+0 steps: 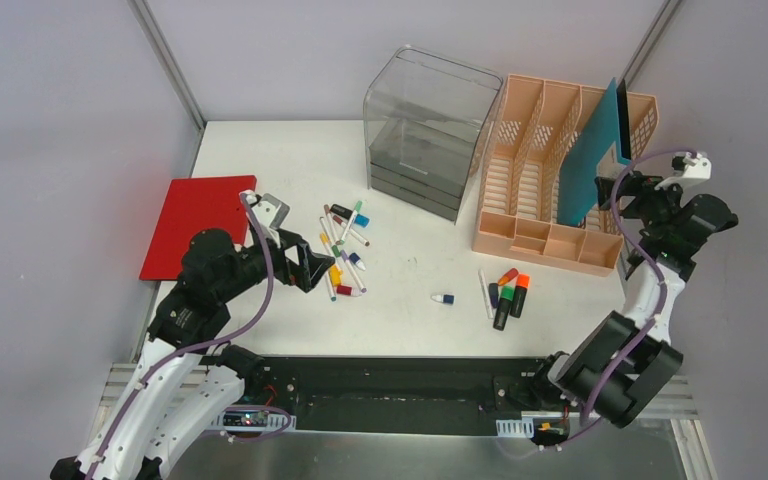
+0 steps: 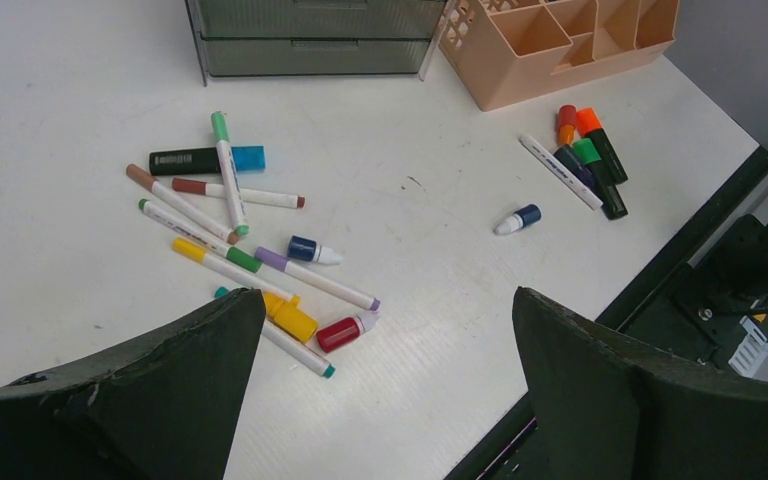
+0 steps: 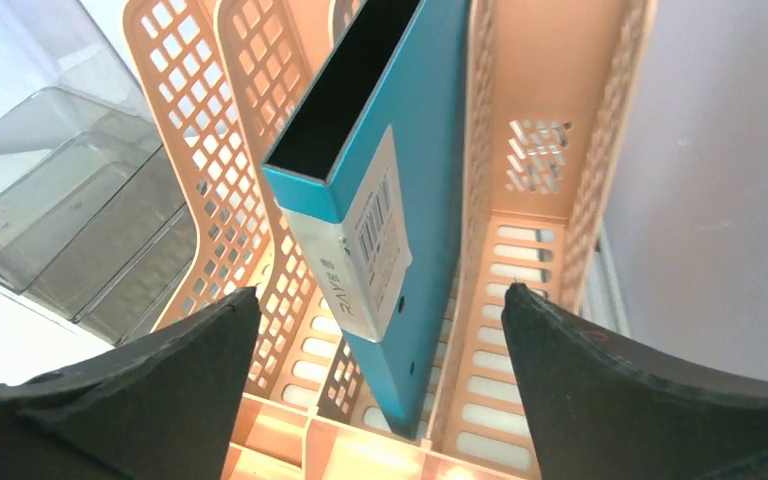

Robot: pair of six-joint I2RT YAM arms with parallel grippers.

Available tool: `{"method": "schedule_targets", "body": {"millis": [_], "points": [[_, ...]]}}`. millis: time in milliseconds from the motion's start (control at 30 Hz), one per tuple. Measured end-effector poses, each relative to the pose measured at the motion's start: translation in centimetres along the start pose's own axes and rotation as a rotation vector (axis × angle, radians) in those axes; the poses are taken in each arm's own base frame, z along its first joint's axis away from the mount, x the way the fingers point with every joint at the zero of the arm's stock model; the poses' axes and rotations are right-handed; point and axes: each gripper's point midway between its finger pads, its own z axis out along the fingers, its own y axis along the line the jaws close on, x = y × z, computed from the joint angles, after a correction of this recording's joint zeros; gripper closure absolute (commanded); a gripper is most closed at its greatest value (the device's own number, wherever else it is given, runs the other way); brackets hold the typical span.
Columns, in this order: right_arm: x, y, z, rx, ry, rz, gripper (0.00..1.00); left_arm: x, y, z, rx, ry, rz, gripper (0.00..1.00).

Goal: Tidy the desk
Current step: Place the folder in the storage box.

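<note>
Step in hand: filing. The worktop [image 1: 400, 320] lies directly ahead of both arm bases. The teal folder [image 3: 430, 200] stands on edge in a slot of the peach rack [image 3: 530, 100] at the worktop's far right corner. My right hand [image 3: 380, 292] is apart, with a finger on either side of the folder and clear of it. My left hand [image 2: 388, 293], also apart and empty, hovers over the loose markers [image 2: 230, 230] toward the left edge.

I judge that the next move calls for backing the right hand out, then gathering the markers. The folder's silver label [image 3: 365, 250] carries a barcode; its print is unreadable.
</note>
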Motion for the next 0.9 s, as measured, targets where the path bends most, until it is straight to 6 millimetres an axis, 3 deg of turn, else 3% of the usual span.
{"method": "schedule_targets", "body": {"millis": [200, 333, 667, 767, 900], "points": [[-4.2, -0.6, -4.3, 0.091, 0.022, -0.092, 0.01, 0.2, 0.2, 0.2, -0.005, 0.009, -0.003, 0.01], [-5.9, 1.0, -6.8, 0.059, 0.058, -0.092, 0.01, 0.7, 0.5, 0.5, -0.016, 0.027, -0.009, 0.01], [-3.7, 10.6, -10.5, -0.248, 0.186, 0.101, 0.01, 3.1, 3.6, 2.1, -0.149, 0.139, -0.023, 0.01], [-2.9, 13.2, -11.1, -0.330, 0.201, 0.125, 0.01, 4.3, 5.0, 2.6, -0.209, 0.201, -0.037, 0.14], [-0.4, 16.6, -11.4, -0.448, 0.255, 0.152, 0.01, 5.9, 6.9, 3.3, -0.282, 0.293, -0.051, 0.20]]}}
